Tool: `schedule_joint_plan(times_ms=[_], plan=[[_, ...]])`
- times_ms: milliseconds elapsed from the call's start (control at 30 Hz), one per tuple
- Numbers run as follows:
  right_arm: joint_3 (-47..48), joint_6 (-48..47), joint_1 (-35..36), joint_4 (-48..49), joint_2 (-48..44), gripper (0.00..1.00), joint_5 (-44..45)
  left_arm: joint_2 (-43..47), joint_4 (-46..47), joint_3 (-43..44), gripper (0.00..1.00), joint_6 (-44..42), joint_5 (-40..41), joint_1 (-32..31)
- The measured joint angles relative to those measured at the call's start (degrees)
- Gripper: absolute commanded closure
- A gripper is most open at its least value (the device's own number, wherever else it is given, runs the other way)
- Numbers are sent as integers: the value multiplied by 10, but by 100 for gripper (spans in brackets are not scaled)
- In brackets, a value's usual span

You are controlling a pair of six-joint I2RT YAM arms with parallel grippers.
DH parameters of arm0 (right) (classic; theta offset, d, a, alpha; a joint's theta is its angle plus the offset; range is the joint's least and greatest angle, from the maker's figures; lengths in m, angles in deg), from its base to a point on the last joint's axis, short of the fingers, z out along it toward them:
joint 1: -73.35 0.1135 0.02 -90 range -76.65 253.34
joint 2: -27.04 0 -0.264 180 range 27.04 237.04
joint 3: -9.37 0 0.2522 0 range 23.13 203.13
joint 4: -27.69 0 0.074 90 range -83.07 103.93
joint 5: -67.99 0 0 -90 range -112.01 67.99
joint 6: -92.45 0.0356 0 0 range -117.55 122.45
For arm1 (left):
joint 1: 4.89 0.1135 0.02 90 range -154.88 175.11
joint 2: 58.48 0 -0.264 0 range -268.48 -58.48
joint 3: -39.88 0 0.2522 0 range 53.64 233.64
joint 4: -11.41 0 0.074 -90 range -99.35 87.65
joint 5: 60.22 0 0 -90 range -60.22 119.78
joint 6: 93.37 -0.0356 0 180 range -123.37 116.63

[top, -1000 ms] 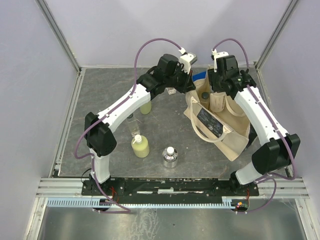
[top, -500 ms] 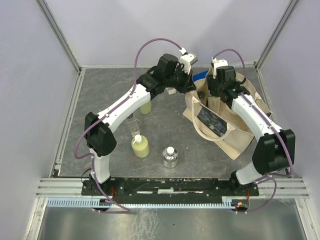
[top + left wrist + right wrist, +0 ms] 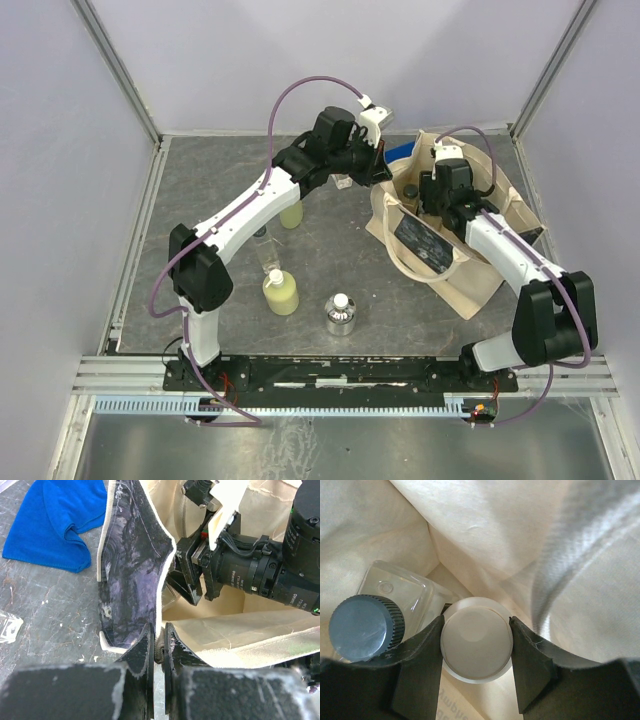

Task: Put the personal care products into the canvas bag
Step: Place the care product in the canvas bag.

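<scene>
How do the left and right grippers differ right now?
Opening: the left gripper has its jaws nearly together; the right gripper has them spread wider.
Hold: left pinches the canvas bag at its rim; right clamps a pale round cap.
Place: left is outside the bag; right is down inside, beside a dark-capped clear bottle.
Shared: both grip something.

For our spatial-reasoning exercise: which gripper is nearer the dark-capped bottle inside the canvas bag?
Right. The right gripper, holding a white-capped container, is inside the canvas bag beside the dark-capped bottle; the left gripper pinches the bag's rim.
</scene>
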Motion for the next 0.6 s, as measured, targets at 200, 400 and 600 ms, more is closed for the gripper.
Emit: schedule_joint_plan(times_ms=[200, 400, 600], plan=[[0, 19, 0, -20, -7, 27, 6, 0, 0, 0, 97, 0, -2, 1], [74, 36, -1, -92, -7, 16, 14, -1, 0, 0, 97, 0, -10, 3], [207, 38, -1, -162, -16, 13, -4, -1, 1, 0, 97, 0, -12, 5]])
